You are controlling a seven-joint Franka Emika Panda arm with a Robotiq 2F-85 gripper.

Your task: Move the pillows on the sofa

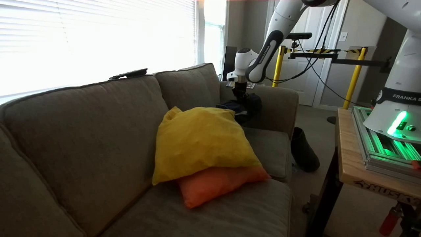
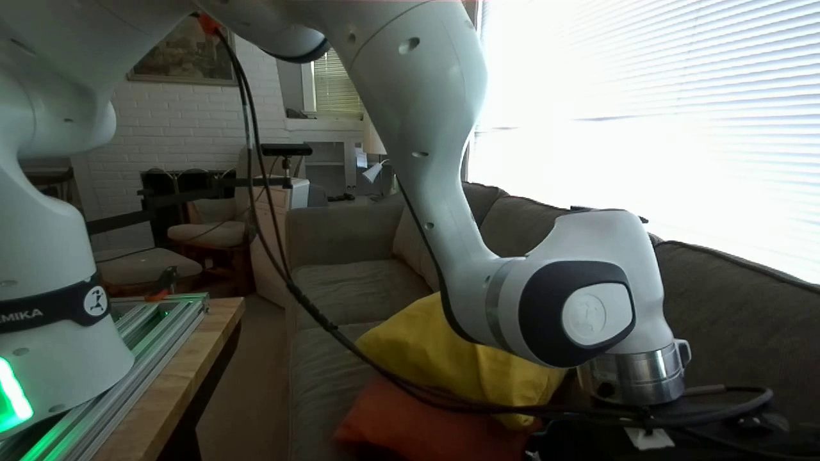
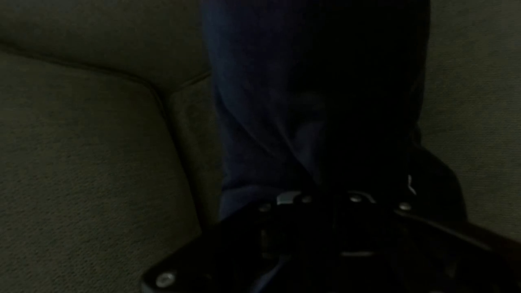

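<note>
Orange pillow (image 1: 219,184), partly hidden

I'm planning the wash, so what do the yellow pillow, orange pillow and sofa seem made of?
Yellow pillow: matte cloth, perhaps cotton or linen; soft wrinkles show.
Orange pillow: similar matte cloth by its soft, shineless surface; fibre unclear.
Sofa: matte upholstery, probably woven; wrist view shows grainy texture.

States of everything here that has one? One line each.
orange pillow: on the sofa, partly covered by the yellow pillow
yellow pillow: rumpled, lying over the orange pillow
pincer: looks shut, gripping the dark bundle
dark bundle: creased
blinds: lowered, daylight coming through
base light: lit green
door: looks shut
</note>
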